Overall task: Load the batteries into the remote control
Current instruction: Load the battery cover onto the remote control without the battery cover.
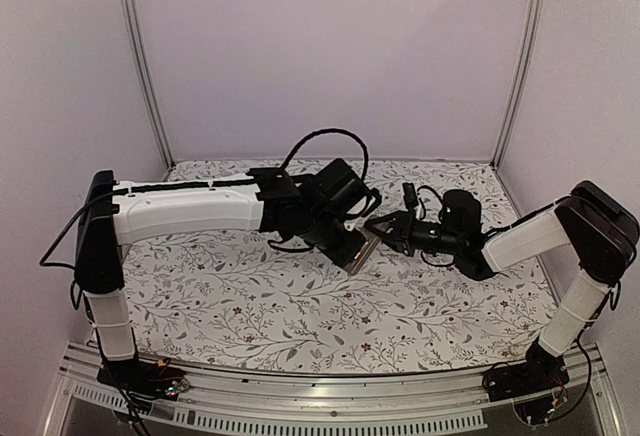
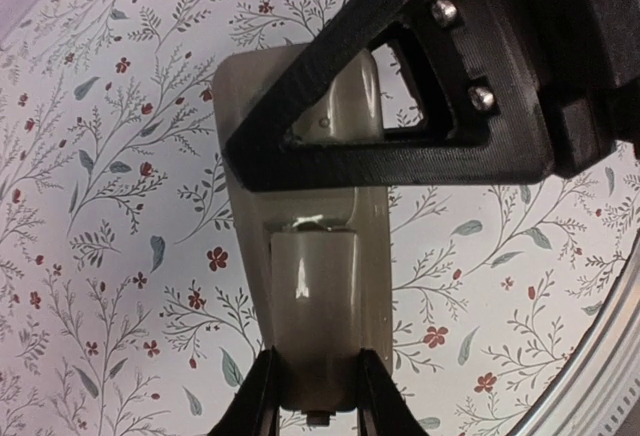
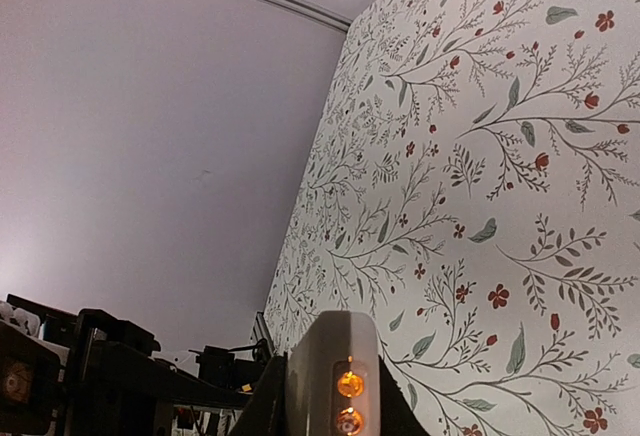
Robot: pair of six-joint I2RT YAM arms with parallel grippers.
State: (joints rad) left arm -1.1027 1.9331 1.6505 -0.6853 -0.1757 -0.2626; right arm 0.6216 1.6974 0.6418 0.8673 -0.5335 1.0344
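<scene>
Left claw [image 2: 318, 376] pinches a battery at the back of the remote control [image 2: 320, 286], over the flowered tablecloth [image 2: 120, 206]; right claw [image 3: 332, 386] is closed hard across the remote. Two orange spots there look like the batteries [image 3: 350, 384], though I can't swear. Seating seems underway; next, press them flat without twisting. Both arms stretch inward, wrists nearly meeting.

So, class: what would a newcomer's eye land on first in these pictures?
The left arm and right arm meet mid-table over the flowered cloth. The left tool grips a battery at the back of the remote control, while a black finger of the right tool crosses the remote.
</scene>
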